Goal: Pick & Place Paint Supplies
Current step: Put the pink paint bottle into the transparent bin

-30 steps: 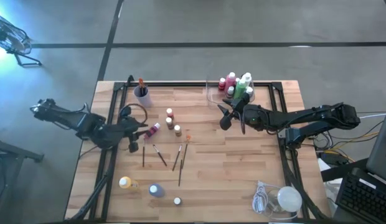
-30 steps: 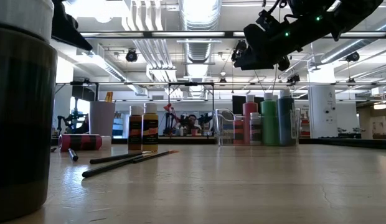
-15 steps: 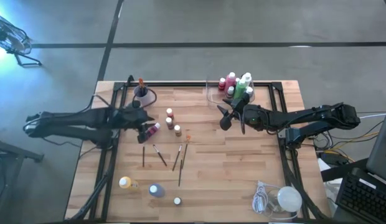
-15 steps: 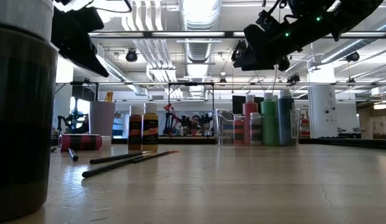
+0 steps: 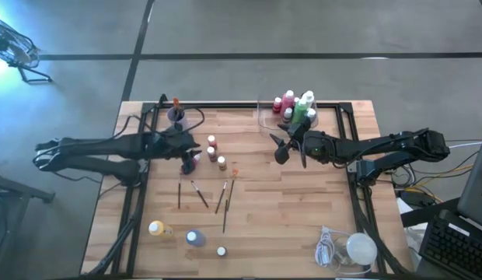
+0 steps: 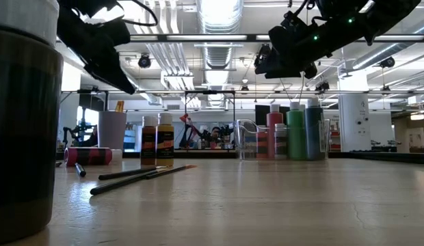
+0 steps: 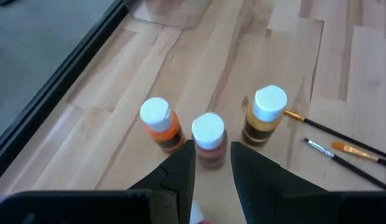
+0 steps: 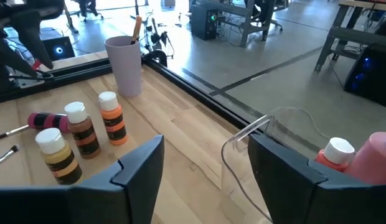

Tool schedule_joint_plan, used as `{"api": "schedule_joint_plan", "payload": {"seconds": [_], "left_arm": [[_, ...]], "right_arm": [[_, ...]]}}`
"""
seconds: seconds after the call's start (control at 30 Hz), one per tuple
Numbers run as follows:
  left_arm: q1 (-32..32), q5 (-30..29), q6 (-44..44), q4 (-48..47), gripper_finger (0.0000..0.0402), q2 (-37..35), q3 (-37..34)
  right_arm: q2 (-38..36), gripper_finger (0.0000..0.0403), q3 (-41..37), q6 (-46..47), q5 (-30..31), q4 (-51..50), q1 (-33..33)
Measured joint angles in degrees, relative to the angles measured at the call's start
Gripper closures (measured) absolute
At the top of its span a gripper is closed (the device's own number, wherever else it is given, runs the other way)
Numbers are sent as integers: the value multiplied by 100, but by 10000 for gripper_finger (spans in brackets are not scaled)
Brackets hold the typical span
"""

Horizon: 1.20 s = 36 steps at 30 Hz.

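Seen from above, your wooden surface [image 5: 303, 202] holds paint supplies scattered across it. Your left gripper [image 5: 190, 158] reaches in over the left middle, close above a row of three small white-capped bottles. In the left wrist view its two dark fingers [image 7: 180, 177] stand a little apart, holding nothing, with the brown bottle [image 7: 209, 139] just ahead of the gap, the orange bottle [image 7: 160, 124] on one side and the ochre bottle [image 7: 264, 117] on the other. A pink bottle [image 5: 193, 161] lies on its side beside that gripper. Thin paintbrushes [image 5: 223, 196] lie loose nearer the front, and a yellow bottle [image 5: 157, 229], a blue-purple bottle [image 5: 194, 238] and a small white bottle [image 5: 221, 251] sit near the front left edge.

Your right gripper [image 5: 278, 145] hovers at the back right, just in front of a clear tray [image 5: 267, 117]. Its fingers [image 8: 140, 165] are spread wide and empty. The tray holds upright bottles in pink, green and white [image 5: 298, 107]. A purple cup [image 5: 176, 116] with a brush in it stands at the back left. A white round lump with a coiled cord [image 5: 358, 249] rests at the front right corner.
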Motion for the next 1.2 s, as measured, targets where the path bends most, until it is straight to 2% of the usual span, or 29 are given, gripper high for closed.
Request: {"api": "schedule_joint_plan", "payload": {"seconds": [0.23,0.43,0.7,0.8,1.03,1.2], "left_arm": [[0,331,305,67,293,549,0],[-2,346,533,67,293,806,0],[-2,346,374,66,292,1090,0],[-2,342,372,65,274,1245,0],[-2,327,416,56,200,1554,0],[-2,322,382,65,189,1798,0]], "right_arm": [[8,152,0,-24,2,-1,0],[145,138,0,-22,4,3,0],[267,125,0,-24,4,41,0],[267,121,0,-42,8,52,0],[267,114,0,-46,16,57,0],[267,109,0,-39,15,57,0]]}}
